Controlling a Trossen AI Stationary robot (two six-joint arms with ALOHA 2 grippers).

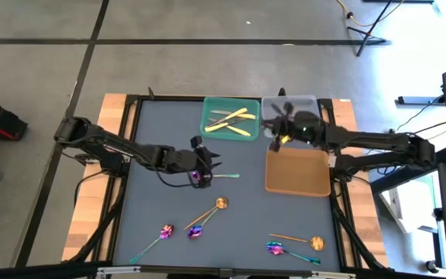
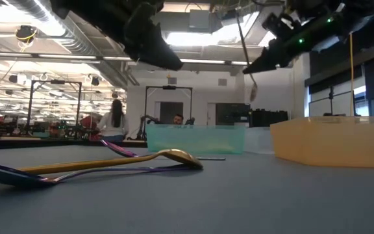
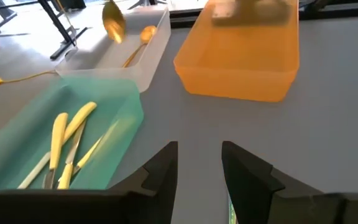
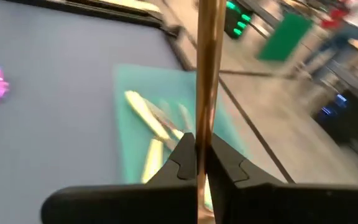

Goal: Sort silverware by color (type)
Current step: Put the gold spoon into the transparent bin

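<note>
My right gripper (image 1: 279, 130) hovers at the near edge of the grey tray (image 1: 289, 103), shut on a copper-gold spoon (image 4: 206, 74). A second copper spoon (image 3: 139, 43) lies in that tray. My left gripper (image 1: 200, 166) is open and hangs above an iridescent purple spoon (image 1: 197, 177), which lies flat with its teal handle (image 1: 227, 176) pointing right. Pale yellow knives (image 1: 233, 121) lie in the green tray (image 1: 210, 124). Two copper spoons (image 1: 220, 204) (image 1: 316, 242) and three purple ones (image 1: 166, 231) (image 1: 196, 231) (image 1: 276, 248) lie along the near part of the table. My right gripper pinches the copper spoon's slim handle (image 4: 202, 134) between its two fingers, which lie across it. The spoon is lifted clear and stands about upright, its bowl (image 2: 253, 91) hanging at the lower end and its handle rising above the fingers.
The orange tray (image 1: 297, 188) stands at the table's right, just near of the grey tray and below my right arm. The green tray is left of the grey one at the far edge. People and benches show in the room beyond the table.
</note>
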